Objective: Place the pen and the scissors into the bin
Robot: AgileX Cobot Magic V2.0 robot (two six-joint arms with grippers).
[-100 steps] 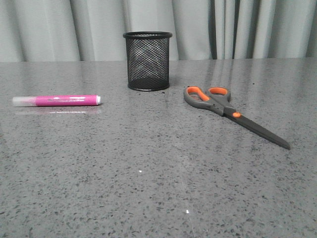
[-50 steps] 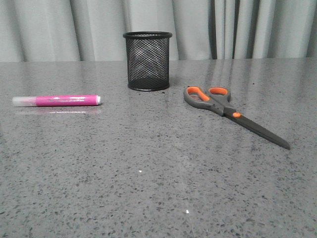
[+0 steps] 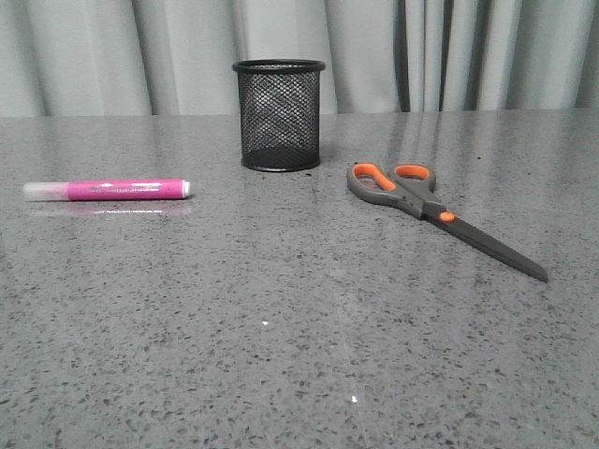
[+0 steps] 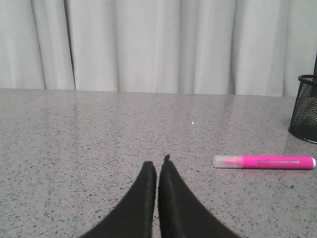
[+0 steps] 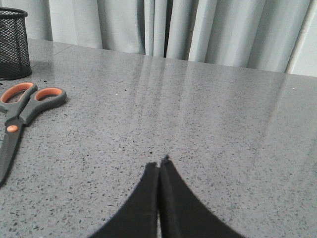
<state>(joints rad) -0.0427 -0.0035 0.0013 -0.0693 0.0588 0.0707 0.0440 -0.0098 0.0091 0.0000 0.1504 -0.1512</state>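
The pink pen [image 3: 108,190] lies flat on the table at the left; it also shows in the left wrist view [image 4: 264,162]. The scissors [image 3: 435,211] lie closed at the right, handles toward the bin, and show in the right wrist view [image 5: 22,116]. The black mesh bin [image 3: 279,114] stands upright at the back middle, with nothing seen in it; its edge shows in the left wrist view [image 4: 304,109] and the right wrist view [image 5: 13,43]. My left gripper [image 4: 157,165] is shut and empty, short of the pen. My right gripper [image 5: 159,164] is shut and empty, beside the scissors. Neither gripper shows in the front view.
The grey speckled table [image 3: 299,327] runs back to a pale curtain [image 3: 487,51] behind the bin.
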